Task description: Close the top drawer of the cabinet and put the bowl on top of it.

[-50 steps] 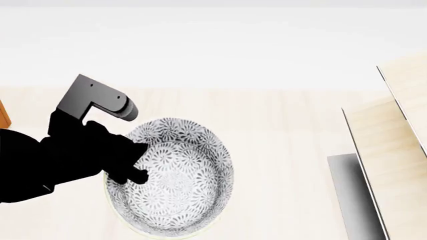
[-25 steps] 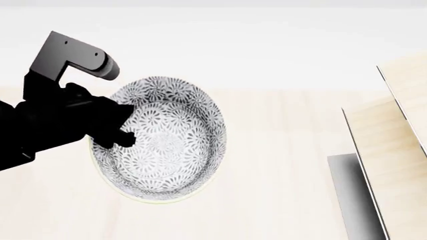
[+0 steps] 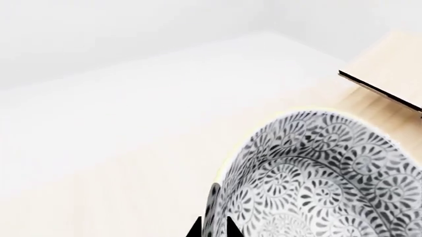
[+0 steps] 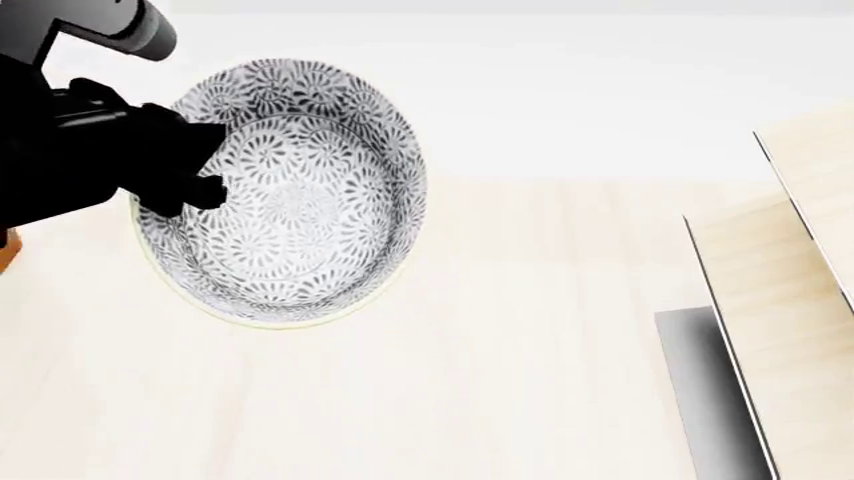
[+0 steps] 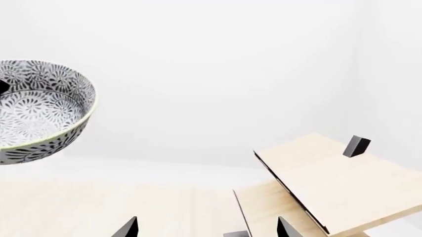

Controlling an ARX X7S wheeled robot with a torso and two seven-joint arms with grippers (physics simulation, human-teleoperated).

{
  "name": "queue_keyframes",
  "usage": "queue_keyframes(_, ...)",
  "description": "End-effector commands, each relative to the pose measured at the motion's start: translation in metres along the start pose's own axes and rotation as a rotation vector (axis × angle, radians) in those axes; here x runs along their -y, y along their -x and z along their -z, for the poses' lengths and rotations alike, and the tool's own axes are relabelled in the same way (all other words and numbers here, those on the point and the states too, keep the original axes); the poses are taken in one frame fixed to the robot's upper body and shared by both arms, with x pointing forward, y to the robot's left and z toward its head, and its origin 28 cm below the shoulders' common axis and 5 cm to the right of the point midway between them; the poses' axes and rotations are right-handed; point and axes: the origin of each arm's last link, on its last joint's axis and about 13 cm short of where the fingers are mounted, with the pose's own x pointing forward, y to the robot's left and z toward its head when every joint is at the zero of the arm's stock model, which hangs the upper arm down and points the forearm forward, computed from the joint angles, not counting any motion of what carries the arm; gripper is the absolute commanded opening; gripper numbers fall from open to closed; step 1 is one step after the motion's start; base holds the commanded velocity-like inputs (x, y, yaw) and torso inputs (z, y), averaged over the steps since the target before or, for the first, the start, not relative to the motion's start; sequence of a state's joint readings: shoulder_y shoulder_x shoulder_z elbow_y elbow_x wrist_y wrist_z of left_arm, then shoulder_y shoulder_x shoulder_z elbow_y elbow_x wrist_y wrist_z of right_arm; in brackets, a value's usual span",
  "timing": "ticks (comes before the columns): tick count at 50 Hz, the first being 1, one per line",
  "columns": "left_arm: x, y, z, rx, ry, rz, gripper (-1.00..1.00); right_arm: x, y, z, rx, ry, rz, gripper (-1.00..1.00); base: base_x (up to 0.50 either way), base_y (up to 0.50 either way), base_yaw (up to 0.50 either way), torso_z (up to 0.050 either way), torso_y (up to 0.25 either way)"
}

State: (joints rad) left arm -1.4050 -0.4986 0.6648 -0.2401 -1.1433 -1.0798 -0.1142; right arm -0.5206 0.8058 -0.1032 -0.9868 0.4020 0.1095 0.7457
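The bowl (image 4: 300, 200), white with a fine grey floral pattern, hangs in the air above the pale table (image 4: 534, 380), a little tilted. My left gripper (image 4: 200, 170) is shut on its left rim, one finger inside and one outside. In the left wrist view the two dark fingertips pinch the bowl (image 3: 316, 173) wall at the left gripper (image 3: 212, 228). The right wrist view shows the bowl (image 5: 39, 113) well clear of the tabletop. My right gripper (image 5: 207, 229) is open and holds nothing. Only an orange-brown sliver of the cabinet (image 4: 6, 250) shows at the left edge. The top drawer is out of view.
A pale wood slanted rack (image 4: 787, 290) on a dark base (image 4: 694, 380) stands at the table's right side, and the rack (image 5: 329, 182) is close in front of the right gripper. A white wall lies behind the table.
The left gripper has carried the bowl up off the table and toward the left, closer to the head camera. The rack has not moved.
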Motion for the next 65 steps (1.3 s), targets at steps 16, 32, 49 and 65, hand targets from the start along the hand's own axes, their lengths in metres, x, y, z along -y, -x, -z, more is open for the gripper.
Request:
queue_keyframes(16,-0.021,0.029,-0.037,0.149,0.098,-0.173,-1.00,0.001,0.001,-0.003,0.004,-0.007,0.002,1.00,0.00,0.00,0.00,0.000,0.001)
queue_keyframes(32,-0.034,0.057,-0.048,0.247,0.193,-0.293,-1.00,0.001,0.004,-0.002,0.008,-0.009,-0.001,1.00,0.00,0.00,0.00,0.000,0.000)
queue_keyframes(49,-0.050,0.083,-0.049,0.299,0.257,-0.372,-1.00,0.001,0.006,-0.002,0.014,-0.014,-0.005,1.00,0.00,0.00,0.00,0.000,0.001)
queue_keyframes(65,-0.067,0.092,-0.050,0.336,0.354,-0.457,-1.00,0.003,0.006,-0.001,0.011,-0.017,0.001,1.00,0.00,0.00,0.00,0.000,0.001)
